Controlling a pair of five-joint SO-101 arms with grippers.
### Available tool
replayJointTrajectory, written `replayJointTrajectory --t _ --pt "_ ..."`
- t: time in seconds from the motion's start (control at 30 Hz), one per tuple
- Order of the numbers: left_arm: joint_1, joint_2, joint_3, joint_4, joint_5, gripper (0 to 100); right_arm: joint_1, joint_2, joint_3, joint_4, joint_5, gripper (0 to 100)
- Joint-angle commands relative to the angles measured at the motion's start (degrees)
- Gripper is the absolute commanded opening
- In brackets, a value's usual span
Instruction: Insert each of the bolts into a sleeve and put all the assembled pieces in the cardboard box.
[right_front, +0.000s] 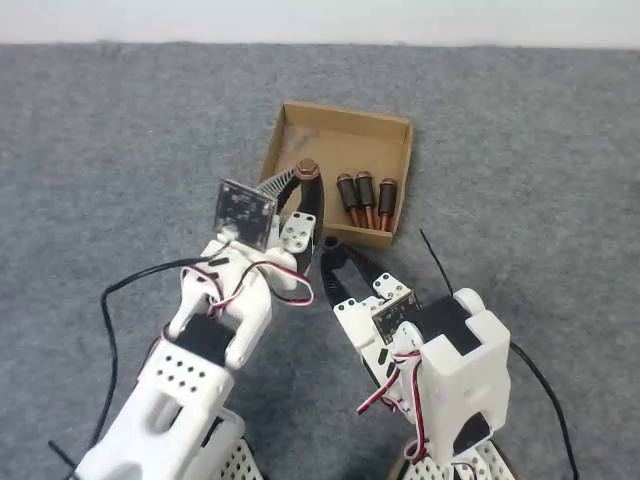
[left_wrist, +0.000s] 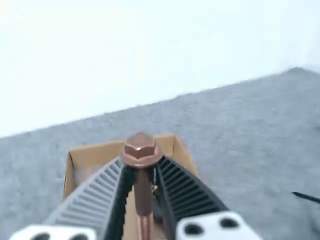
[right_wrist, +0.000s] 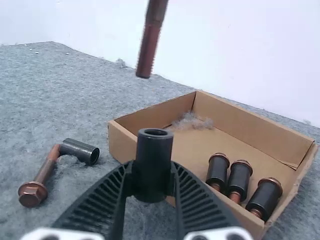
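My left gripper (right_front: 302, 188) is shut on a copper bolt (left_wrist: 140, 150), head up, shaft hanging down over the near edge of the cardboard box (right_front: 300, 128). In the right wrist view the bolt's threaded shaft (right_wrist: 151, 37) hangs above and slightly off-centre from a black sleeve (right_wrist: 154, 159). My right gripper (right_wrist: 152, 174) is shut on that sleeve and holds it upright, open end up, just in front of the box (right_wrist: 150, 117). Three assembled pieces (right_front: 366, 198) lie side by side in the box's right end.
A loose copper bolt (right_wrist: 39, 179) and a loose black sleeve (right_wrist: 80, 150) lie touching on the grey carpet (right_front: 520, 160) beside the box. A white wall (right_wrist: 240, 45) rises behind the box. Both arms stand close together at the near side.
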Motion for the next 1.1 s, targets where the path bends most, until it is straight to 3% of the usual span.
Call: replayJointTrajectory --t 0.0,0.1,0.43,0.9,1.07 --pt "0.26 -4.84 0.04 1.14 10.11 1 -0.57 -0.40 0.00 -1.36 -0.62 0.6" --pt "0.35 -5.89 1.54 1.05 15.21 1 -0.57 -0.40 -0.35 -1.36 -0.62 0.6" --pt "4.66 -6.24 4.09 1.23 15.21 1 -0.57 -0.40 -0.44 -1.36 -0.70 0.6" --pt "4.57 -6.24 6.11 0.88 10.73 1 -0.57 -0.40 -0.35 -1.36 -0.70 0.6" --pt "4.48 -5.80 7.43 -4.40 10.73 1 -0.57 -0.40 -0.35 -1.36 -0.70 0.6"
